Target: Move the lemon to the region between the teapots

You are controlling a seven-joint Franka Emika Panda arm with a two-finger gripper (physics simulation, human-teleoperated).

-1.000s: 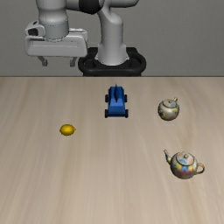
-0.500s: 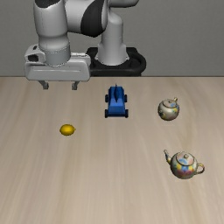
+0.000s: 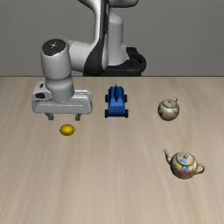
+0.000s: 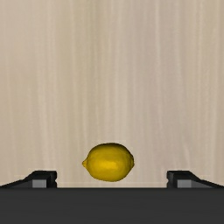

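The yellow lemon [image 3: 67, 130] lies on the wooden table toward the exterior view's left. My gripper [image 3: 65, 118] hangs just above and slightly behind it, fingers spread wide and holding nothing. In the wrist view the lemon [image 4: 109, 163] sits between the two fingertips [image 4: 41, 178], close to the hand, touching neither. Two patterned teapots stand at the exterior view's right: one teapot [image 3: 169, 108] farther back, the other teapot [image 3: 184, 164] nearer the front, with bare table between them.
A blue toy car [image 3: 116, 101] stands in the middle of the table, just to the exterior view's right of my gripper. The robot's base [image 3: 112, 61] is behind the table's far edge.
My arm has come down and forward toward the lemon, from high above the table's far edge to just over the fruit. The lemon, car and teapots have not moved.
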